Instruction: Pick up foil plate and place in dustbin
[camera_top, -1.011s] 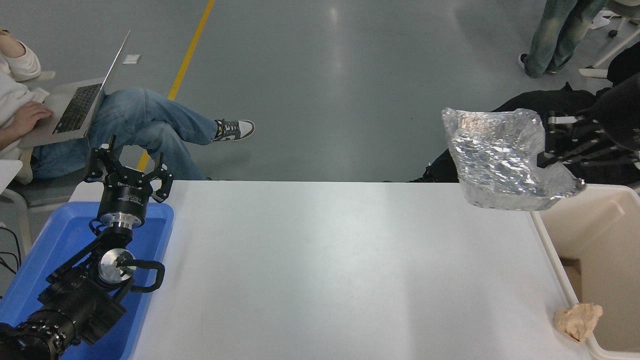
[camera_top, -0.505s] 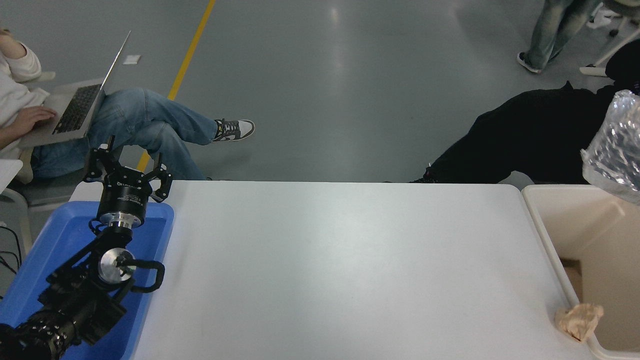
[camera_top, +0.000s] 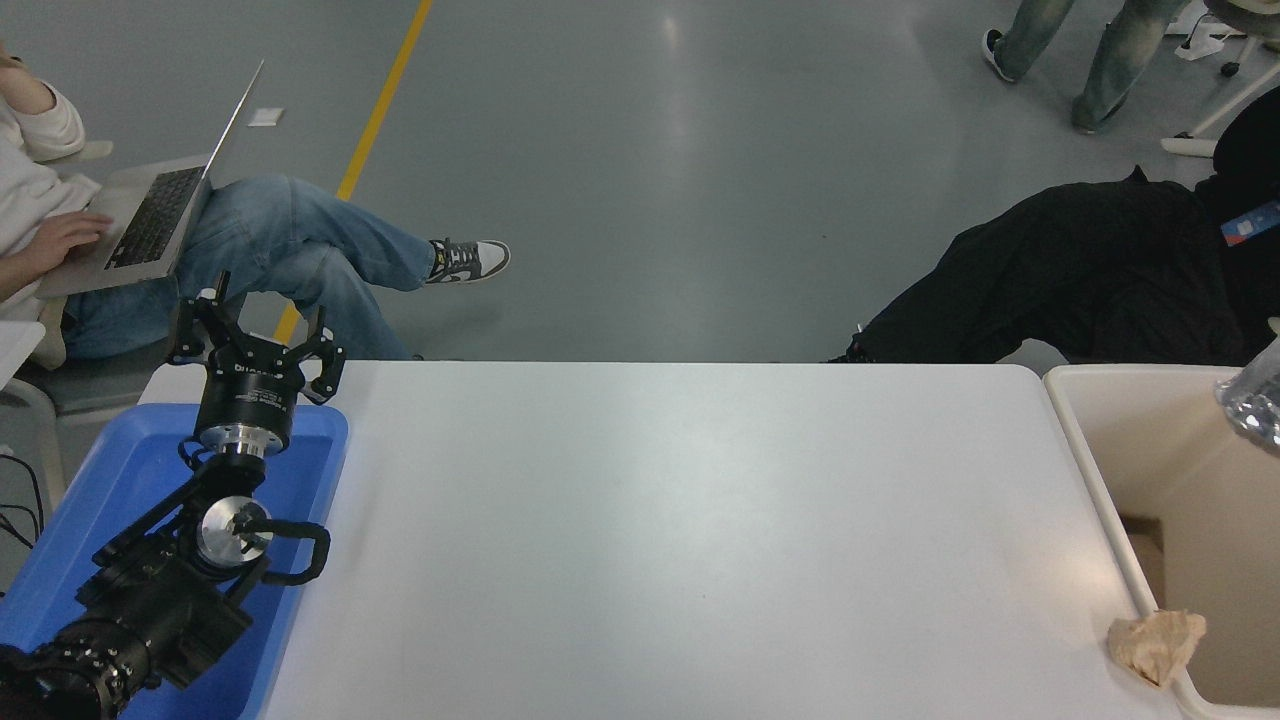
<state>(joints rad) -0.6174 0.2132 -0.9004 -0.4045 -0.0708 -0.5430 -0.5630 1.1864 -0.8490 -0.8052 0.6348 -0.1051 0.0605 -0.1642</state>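
Note:
Only a small shiny edge of the foil plate (camera_top: 1258, 400) shows at the right edge of the head view, over the beige dustbin (camera_top: 1110, 480). The rest of the plate is cut off by the frame. My right gripper is out of view past the right edge. My left gripper (camera_top: 255, 335) is parked at the lower left over the blue tray, with its fingers spread open and nothing in it.
A blue tray (camera_top: 310, 470) lies under the left arm. A crumpled tan paper wad (camera_top: 1155, 640) rests against the dustbin's near rim. A person with a laptop (camera_top: 150, 210) sits at the far left; another person in black (camera_top: 1080, 270) sits beyond the table's far right.
The foil plate has moved right and down, from above the table's far right corner to over the dustbin, nearly out of frame. The right gripper has left the view. The left arm has not moved.

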